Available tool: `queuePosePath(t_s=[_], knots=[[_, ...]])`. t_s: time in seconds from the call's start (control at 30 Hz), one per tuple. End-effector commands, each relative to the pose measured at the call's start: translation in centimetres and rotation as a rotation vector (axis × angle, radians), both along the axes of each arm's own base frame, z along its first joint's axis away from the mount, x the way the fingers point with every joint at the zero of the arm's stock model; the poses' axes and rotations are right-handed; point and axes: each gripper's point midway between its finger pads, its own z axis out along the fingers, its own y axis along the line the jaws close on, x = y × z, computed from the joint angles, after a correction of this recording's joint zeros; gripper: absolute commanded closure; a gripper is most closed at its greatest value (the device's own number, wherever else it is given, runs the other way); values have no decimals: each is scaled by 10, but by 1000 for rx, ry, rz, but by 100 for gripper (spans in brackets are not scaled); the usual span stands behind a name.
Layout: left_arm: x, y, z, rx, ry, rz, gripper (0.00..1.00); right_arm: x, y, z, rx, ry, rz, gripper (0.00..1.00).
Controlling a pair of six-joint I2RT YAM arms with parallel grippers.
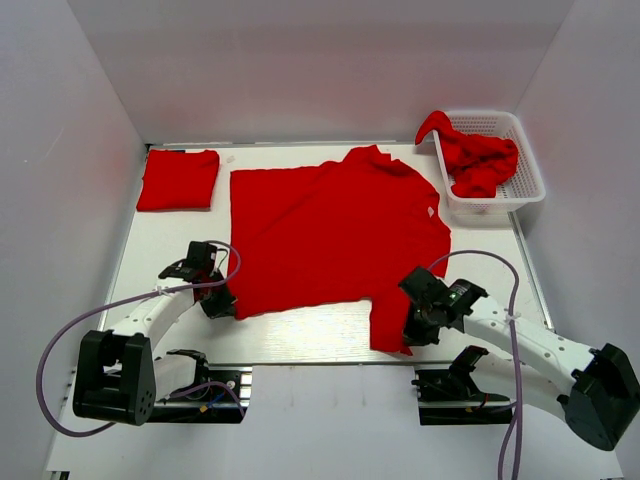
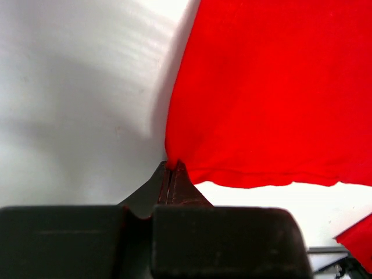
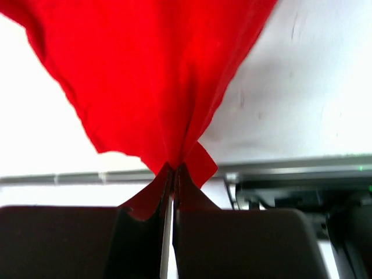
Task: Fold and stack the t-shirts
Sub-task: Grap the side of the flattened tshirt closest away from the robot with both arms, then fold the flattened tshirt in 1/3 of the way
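The left pincer (image 2: 171,170) and right pincer (image 3: 174,168) each pinch a corner of the shirt (image 1: 330,225). A hard pull could slip it loose.

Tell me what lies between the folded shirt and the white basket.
The spread red t-shirt fills that stretch, seen in the top external view.
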Motion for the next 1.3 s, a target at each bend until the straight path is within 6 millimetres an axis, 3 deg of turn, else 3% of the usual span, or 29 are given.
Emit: queuePosePath(t_s=[0.0, 0.03, 0.13, 0.27, 0.4, 0.47, 0.57, 0.67, 0.83, 0.87, 0.97, 1.07, 1.27], knots=[[-11, -7, 6, -42, 31, -13, 100, -22, -3, 15, -6, 84, 4, 100], [-16, -6, 5, -38, 53, -12, 100, -28, -2, 15, -7, 107, 27, 100], [-9, -2, 12, -11, 26, 7, 100, -26, -7, 16, -51, 95, 61, 100], [16, -2, 33, -7, -62, 22, 100, 21, 5, 34, -55, -104, 65, 100], [41, -5, 52, -19, -143, 22, 100, 54, 21, 44, -25, -234, 71, 100], [53, -5, 57, -22, -163, 33, 100, 71, 16, 46, -67, -286, 38, 100], [72, -5, 63, -14, -197, 27, 100, 111, 29, 77, -19, -467, 6, 100], [87, -7, 69, -17, -222, 27, 100, 137, 32, 91, -18, -573, 21, 100], [109, -4, 67, -3, -224, 66, 100, 174, 23, 104, -86, -664, -1, 100], [114, -2, 69, 5, -234, 71, 100, 185, 27, 112, -67, -707, -13, 100], [128, 5, 77, 43, -275, 103, 100, 210, 16, 125, -101, -774, -50, 100], [137, 14, 85, 86, -295, 140, 100, 227, 11, 137, -113, -822, -56, 100], [163, 12, 101, 78, -368, 159, 100, 259, 3, 155, -112, -914, -70, 100]])
